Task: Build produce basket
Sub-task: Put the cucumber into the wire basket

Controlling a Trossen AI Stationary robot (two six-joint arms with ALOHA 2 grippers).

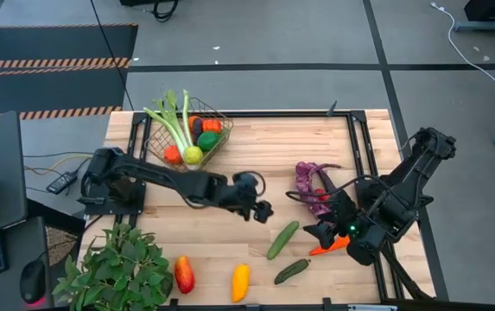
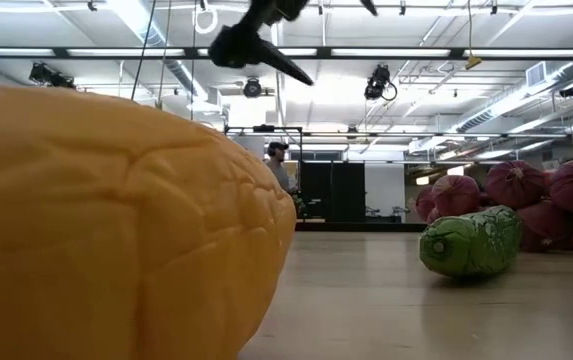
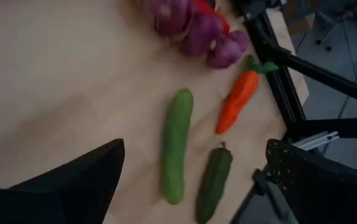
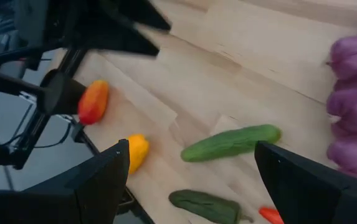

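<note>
— From where I stand the table (image 1: 256, 138) is the biggest thing, pale wood with a dark frame along its right edge. What sits on it?

— The leafy plant (image 1: 117, 268) crowds the near left corner. The basket (image 1: 217, 112) is at the far left, already holding celery (image 1: 174, 121), a lime-green ball, a darker green piece and some orange-red ones.

— And the arms?

— The left gripper (image 1: 260, 210) hangs over the middle of the board, fingers spread, holding nothing. The right gripper (image 1: 320, 231) is raised by the right side, also spread wide and empty, just beside the carrot (image 1: 329, 247).

— The overhead view hides that carrot a good deal.

— Yes, the left wrist view shows it whole, orange with a green top, lying near the frame rail, next to the purple onions (image 1: 309, 186). The light cucumber (image 1: 282, 239) and the dark cucumber (image 1: 291, 270) lie side by side, apart from each other.

— And down at board level?

— The yellow pepper (image 1: 240, 282) fills half that view; only there do you see a person (image 2: 279, 165) far back in the room. The red-orange fruit (image 1: 183, 274) sits just beside the plant.

— Room to move?

— Bare wood between basket and onions; the near edge is crowded.
</note>
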